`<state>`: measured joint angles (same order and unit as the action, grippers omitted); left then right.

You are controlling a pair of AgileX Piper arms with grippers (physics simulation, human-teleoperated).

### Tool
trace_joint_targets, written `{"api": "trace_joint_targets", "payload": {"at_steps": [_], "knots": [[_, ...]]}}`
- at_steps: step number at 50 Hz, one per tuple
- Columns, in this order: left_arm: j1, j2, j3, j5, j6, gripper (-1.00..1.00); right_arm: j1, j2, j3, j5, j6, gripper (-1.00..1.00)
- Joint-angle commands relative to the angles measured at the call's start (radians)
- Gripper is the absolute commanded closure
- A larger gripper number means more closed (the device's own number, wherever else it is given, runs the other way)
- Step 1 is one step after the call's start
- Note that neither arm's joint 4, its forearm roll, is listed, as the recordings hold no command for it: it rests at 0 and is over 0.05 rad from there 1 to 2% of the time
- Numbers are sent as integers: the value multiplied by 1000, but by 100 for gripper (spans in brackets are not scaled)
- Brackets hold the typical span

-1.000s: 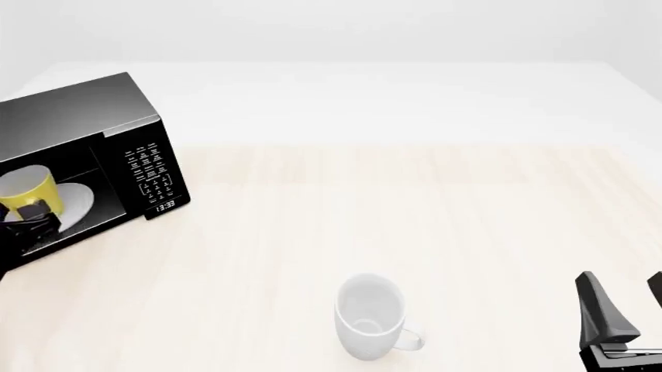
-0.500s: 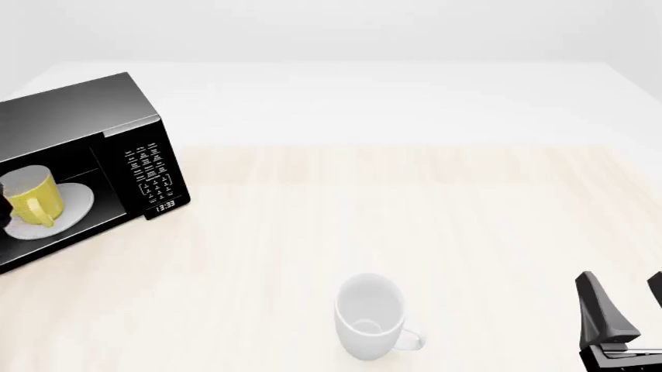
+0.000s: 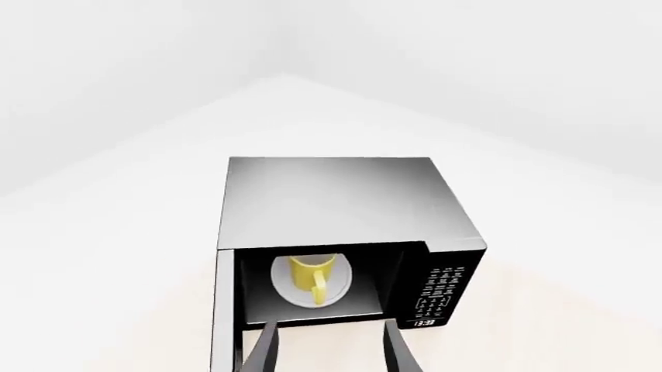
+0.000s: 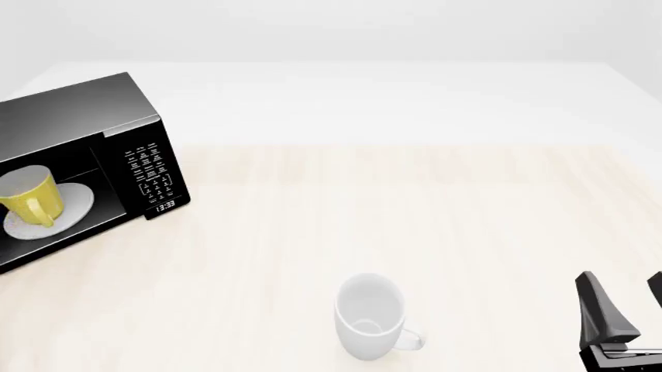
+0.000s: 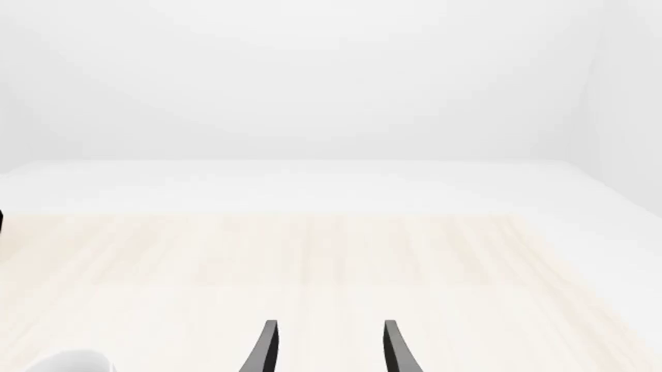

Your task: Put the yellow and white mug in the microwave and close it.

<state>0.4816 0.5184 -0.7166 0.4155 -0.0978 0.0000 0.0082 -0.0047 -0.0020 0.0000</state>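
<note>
A: Gone from the front view is the left tool, which a second ago sat at the microwave's mouth beside the mug; it has pulled back out of that frame. The right tool has not budged.

B: So where is the left tool (image 3: 329,349) now?

A: Only its wrist camera shows it: two dark fingertips, apart, with nothing between them, just short of the open cavity. From the tool, the yellow and white mug (image 3: 310,277) lies at twelve o'clock, well clear of the fingers, standing on the white turntable plate (image 3: 343,271) inside the microwave (image 3: 342,201), handle toward the camera.

B: And in the front view?

A: The yellow and white mug (image 4: 28,195) shows at about nine o'clock, upright on the plate (image 4: 73,203), inside the microwave (image 4: 93,116). The keypad (image 4: 147,167) and display (image 4: 164,206) face into the scene.

B: The door?

A: Open; its edge (image 3: 225,310) shows only as a thin strip in the wrist view, cut off by the frame. The front view crops the microwave's left part, so the door is not visible there.

B: The right tool?

A: The right tool (image 4: 625,310) sits at five o'clock, half cut by the frame, fingers apart and holding nothing. A larger white mug (image 4: 370,314) stands on the worktop (image 4: 414,217) at six o'clock, apart from it. In the right wrist view only a sliver of that mug (image 5: 67,363) shows.
</note>
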Motion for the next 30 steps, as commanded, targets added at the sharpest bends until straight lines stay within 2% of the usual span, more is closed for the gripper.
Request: {"api": "trace_joint_targets", "payload": {"at_steps": [1,7,11,22,28,30], "knots": [[91,-60,-72,99,-17,-100,0,-1,0,0,0,-100],[153,-45,-118,131,-75,-100,0,-1,0,0,0,-100],[201,-37,-115,123,-82,-100,0,-1,0,0,0,-100],[351,22,-113,75,-129,-100,0,-1,0,0,0,-100],[460,78,-126,36,-156,-100,0,-1,0,0,0,-100],[469,88,-125,32,-166,-100,0,-1,0,0,0,-100]]}}
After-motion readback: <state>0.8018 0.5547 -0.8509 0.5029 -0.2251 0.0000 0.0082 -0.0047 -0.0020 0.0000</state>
